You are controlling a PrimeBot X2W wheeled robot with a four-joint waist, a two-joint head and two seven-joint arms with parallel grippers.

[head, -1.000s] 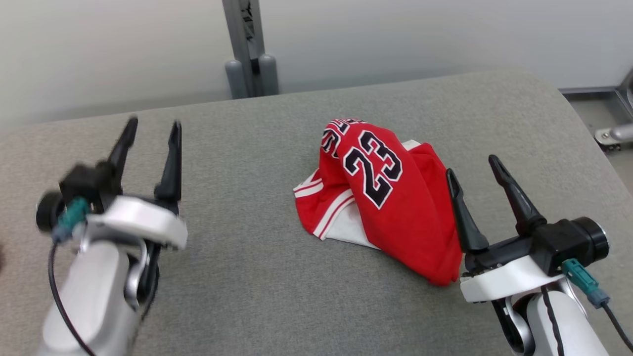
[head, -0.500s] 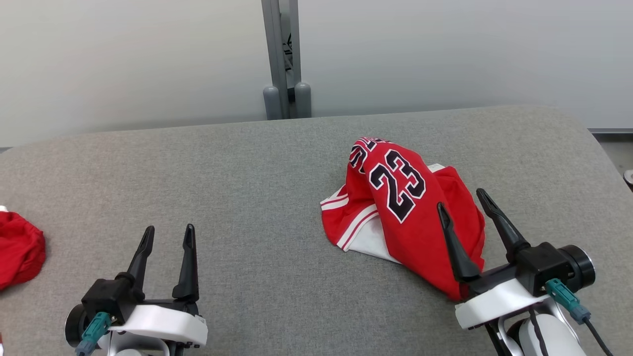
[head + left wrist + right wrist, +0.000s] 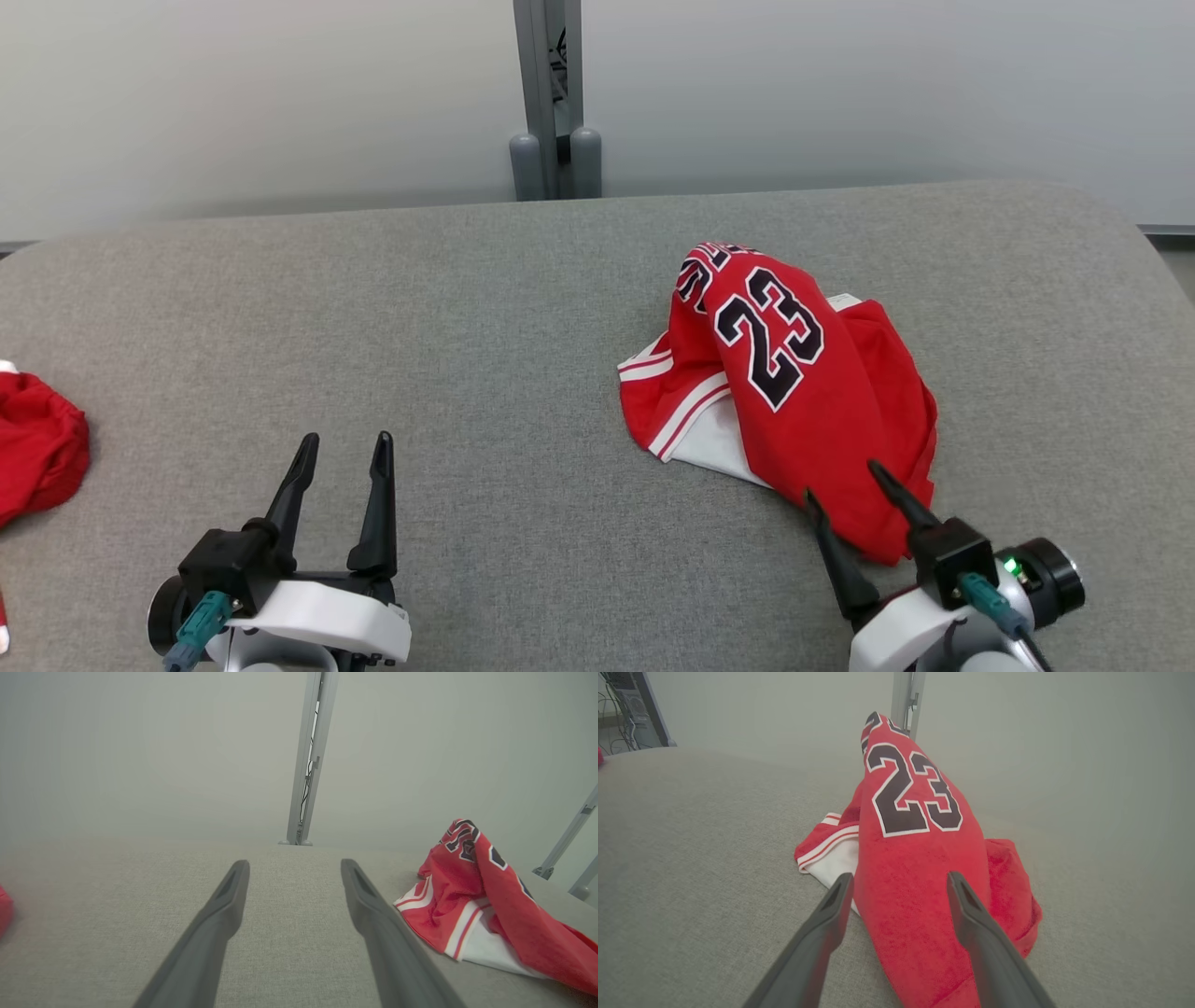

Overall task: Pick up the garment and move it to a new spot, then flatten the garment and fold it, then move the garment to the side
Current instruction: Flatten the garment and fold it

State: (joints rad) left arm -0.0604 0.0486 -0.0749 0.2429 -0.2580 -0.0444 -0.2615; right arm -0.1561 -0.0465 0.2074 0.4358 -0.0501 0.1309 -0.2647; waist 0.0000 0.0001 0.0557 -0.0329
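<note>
On table [image 3: 467, 327], garment [image 3: 803, 411] ridge near-to-far.

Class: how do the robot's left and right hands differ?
The left hand hangs over bare table, apart from the red jersey; the right hand points at the jersey's near end. The left hand's fingers stand nearly upright in the head view; the right hand's lean left. Both are open, empty.
</note>
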